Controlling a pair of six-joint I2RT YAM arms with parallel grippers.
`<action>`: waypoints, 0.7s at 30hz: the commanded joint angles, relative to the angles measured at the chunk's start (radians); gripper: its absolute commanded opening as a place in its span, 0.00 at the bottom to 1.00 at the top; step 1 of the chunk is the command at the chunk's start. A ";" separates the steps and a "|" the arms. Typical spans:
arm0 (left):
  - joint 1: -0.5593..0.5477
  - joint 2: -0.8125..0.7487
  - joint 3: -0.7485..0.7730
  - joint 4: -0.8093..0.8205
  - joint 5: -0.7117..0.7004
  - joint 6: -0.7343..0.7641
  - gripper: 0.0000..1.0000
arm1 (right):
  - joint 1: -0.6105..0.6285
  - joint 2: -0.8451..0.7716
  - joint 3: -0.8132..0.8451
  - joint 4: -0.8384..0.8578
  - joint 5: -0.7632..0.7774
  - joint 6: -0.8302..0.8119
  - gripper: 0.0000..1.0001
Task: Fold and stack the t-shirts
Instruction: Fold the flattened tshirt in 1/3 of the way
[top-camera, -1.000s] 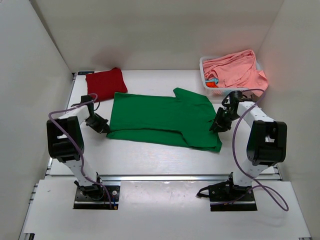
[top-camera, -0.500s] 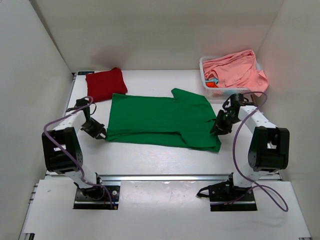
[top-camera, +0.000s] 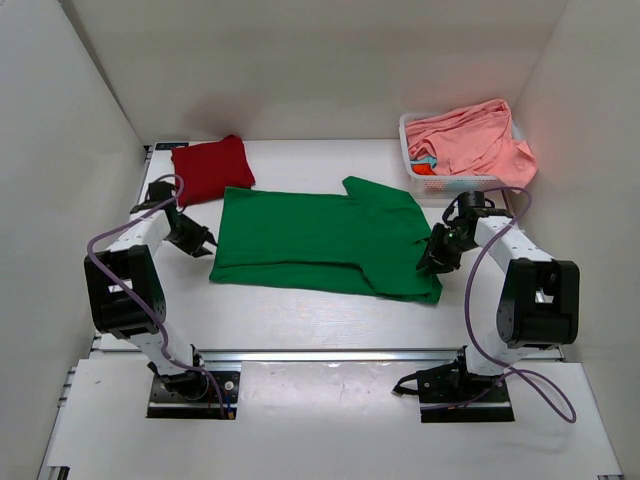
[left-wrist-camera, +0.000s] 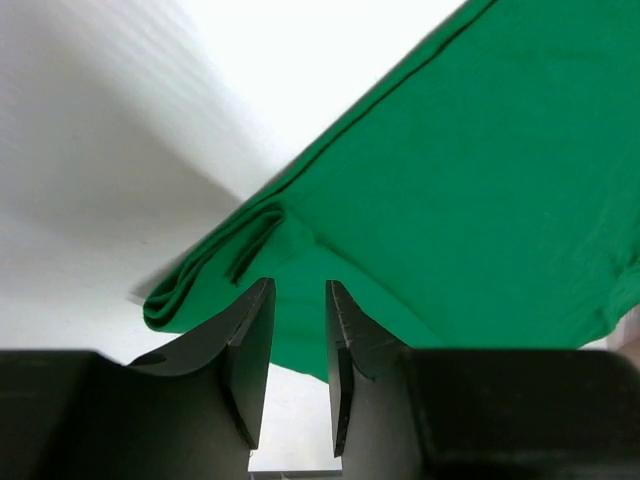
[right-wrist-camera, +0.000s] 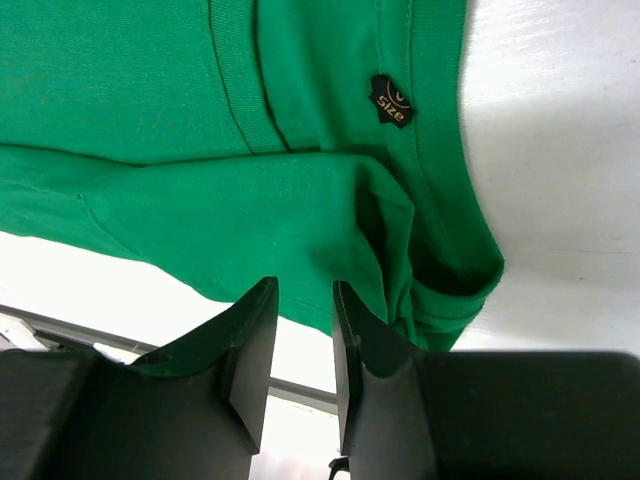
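Note:
The bright green t-shirt (top-camera: 320, 240) lies folded lengthwise across the middle of the table. The dark red t-shirt (top-camera: 210, 168) lies folded at the back left. The salmon pink t-shirt (top-camera: 470, 140) is heaped in the basket. My left gripper (top-camera: 200, 241) hovers just off the green shirt's left edge. In the left wrist view its jaws (left-wrist-camera: 298, 290) stand narrowly apart and empty, with the bunched green edge (left-wrist-camera: 210, 270) ahead. My right gripper (top-camera: 433, 260) is at the shirt's right end. Its jaws (right-wrist-camera: 304, 288) are narrowly apart and empty over the green collar area (right-wrist-camera: 300, 190).
The white lattice basket (top-camera: 412, 165) stands at the back right. White walls close in the left, back and right. A metal rail (top-camera: 330, 354) runs along the table's near edge by the arm bases.
My left gripper has moved from the shirt's near-left corner back along its left edge. The shirt's left edge has shifted slightly left. My right gripper has dropped slightly nearer.

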 joint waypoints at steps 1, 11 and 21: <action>-0.021 -0.021 -0.054 0.003 0.035 -0.016 0.38 | 0.007 -0.043 -0.008 0.018 -0.010 0.011 0.25; -0.088 0.038 -0.045 0.017 -0.002 -0.019 0.42 | 0.009 -0.066 -0.038 0.025 -0.009 0.024 0.26; -0.102 0.088 -0.002 -0.048 -0.112 0.013 0.38 | 0.001 -0.078 -0.044 0.030 -0.013 0.040 0.25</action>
